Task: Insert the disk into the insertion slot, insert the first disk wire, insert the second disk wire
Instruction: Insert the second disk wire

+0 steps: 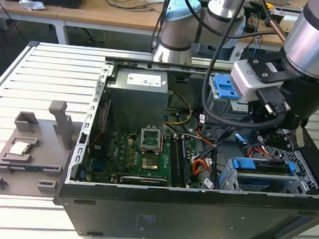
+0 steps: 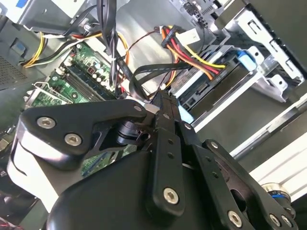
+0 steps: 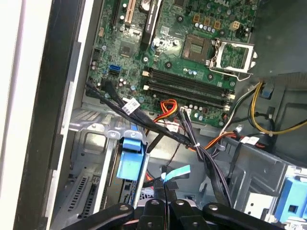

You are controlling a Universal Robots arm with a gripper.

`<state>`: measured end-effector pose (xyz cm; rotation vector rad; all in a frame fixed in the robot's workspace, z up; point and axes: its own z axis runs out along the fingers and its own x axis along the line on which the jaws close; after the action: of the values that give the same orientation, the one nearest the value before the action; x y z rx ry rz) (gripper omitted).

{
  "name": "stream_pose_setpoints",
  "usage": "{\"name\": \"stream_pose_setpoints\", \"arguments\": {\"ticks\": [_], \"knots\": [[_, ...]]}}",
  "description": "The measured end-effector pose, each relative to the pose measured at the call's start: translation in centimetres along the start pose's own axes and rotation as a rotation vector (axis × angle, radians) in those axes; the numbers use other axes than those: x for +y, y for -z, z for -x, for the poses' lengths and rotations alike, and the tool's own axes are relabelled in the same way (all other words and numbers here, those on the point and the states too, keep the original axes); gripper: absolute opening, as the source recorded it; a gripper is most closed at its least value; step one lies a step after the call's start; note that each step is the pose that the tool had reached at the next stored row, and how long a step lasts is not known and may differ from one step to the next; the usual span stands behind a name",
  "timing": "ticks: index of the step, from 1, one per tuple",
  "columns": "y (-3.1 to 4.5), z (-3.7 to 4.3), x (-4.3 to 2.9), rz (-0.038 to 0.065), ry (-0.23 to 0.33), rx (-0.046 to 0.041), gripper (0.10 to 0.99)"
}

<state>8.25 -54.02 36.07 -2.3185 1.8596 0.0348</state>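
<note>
Black sheet metal forms the computer case (image 1: 141,217). At four o'clock in the exterior view, the insertion slot (image 1: 227,178) is seen with the disk (image 1: 245,164) already seated inside. The gripper (image 3: 166,184) is pressed together, apparently pinching a disk wire (image 3: 175,171) by its pale blue end. Both wire insertions are judged not yet done.

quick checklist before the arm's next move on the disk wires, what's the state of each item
1. silver hard drive in bright blue plastic carrier seated in the perforated silver-grey metal drive cage: ok
2. black gripper close by that cage, jaws shut: ok
3. wire pinched between the jaws: ok
4. red, orange and yellow wire bundle plugged into the drive: cannot tell
5. black cable bundle clear of the cage: ok, it runs beside it
</note>
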Motion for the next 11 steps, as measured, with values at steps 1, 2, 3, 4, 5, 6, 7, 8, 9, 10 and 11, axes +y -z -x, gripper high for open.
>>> {"name": "stream_pose_setpoints", "arguments": {"ticks": [1, 2, 3, 4, 5, 6, 7, 8, 9, 10, 11], "knots": [[-0.06, -0.08, -0.16, 0.002, -0.001, -0.0004, 0.125], [-0.16, -0.21, -0.44, 0.005, -0.002, -0.0010, 0.125], [-0.29, -0.36, -0.71, 0.007, -0.003, -0.0015, 0.125], [-0.36, -0.47, -0.83, 0.009, -0.003, -0.0016, 0.125], [-0.44, -0.62, -0.93, 0.009, -0.004, -0.0019, 0.125], [-0.54, -0.80, -1.06, 0.010, -0.004, -0.0021, 0.125], [-0.61, -0.96, -1.15, 0.011, -0.005, -0.0022, 0.125], [-0.66, -1.07, -1.21, 0.012, -0.005, -0.0023, 0.125], [-0.74, -1.28, -1.28, 0.012, -0.006, -0.0024, 0.125], [-0.81, -1.56, -1.35, 0.012, -0.007, -0.0023, 0.125], [-0.85, -1.77, -1.39, 0.012, -0.008, -0.0023, 0.125]]}}
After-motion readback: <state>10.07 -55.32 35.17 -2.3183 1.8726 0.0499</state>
